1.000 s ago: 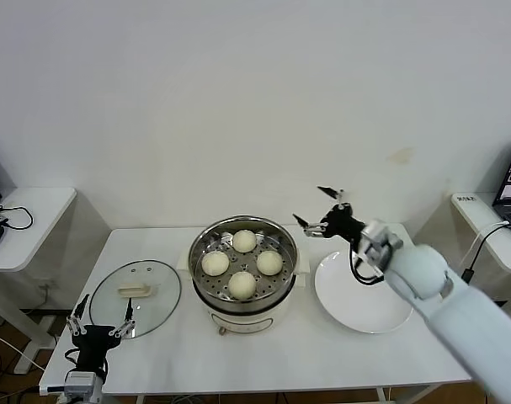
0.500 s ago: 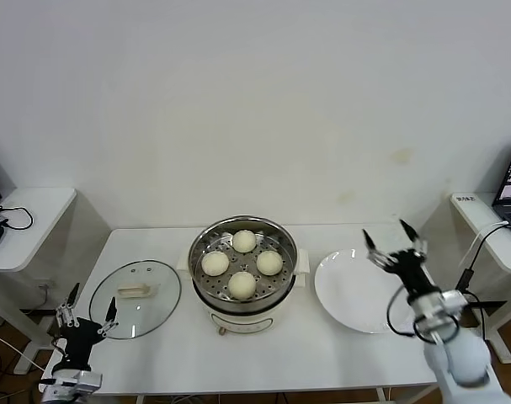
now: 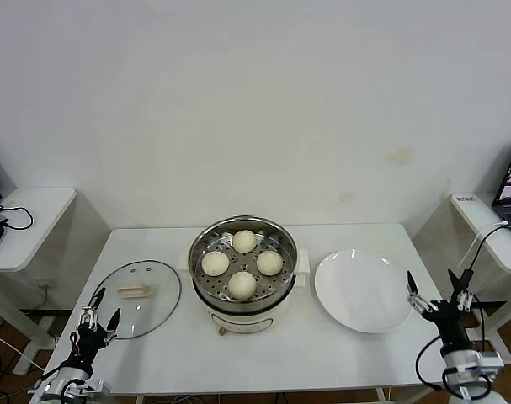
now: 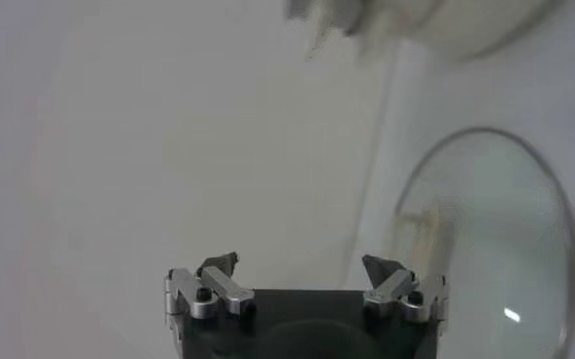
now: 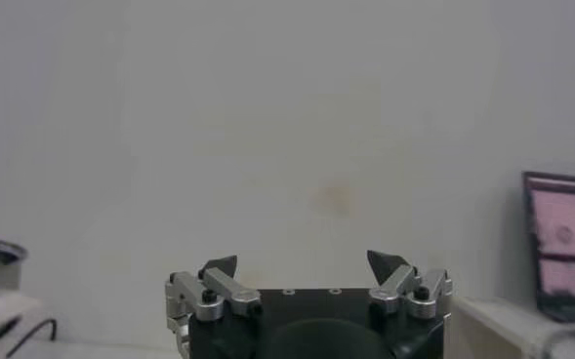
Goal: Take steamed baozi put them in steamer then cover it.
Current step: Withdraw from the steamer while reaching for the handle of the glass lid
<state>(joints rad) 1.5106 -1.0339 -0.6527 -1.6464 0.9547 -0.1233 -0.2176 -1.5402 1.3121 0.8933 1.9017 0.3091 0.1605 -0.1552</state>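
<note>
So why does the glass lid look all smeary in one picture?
Left wrist view: the cover and the steamer above it are blurred, with one small bright glint on the glass. Head view: the cover looks sharp, showing faint ceiling reflections.

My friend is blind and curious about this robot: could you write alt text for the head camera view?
Four steamed baozi sit in an uncovered steel steamer at the centre of a white table. Its glass cover lies on the left, an empty white plate on the right. The left end effector and right end effector hang open and empty at the near corners.
</note>
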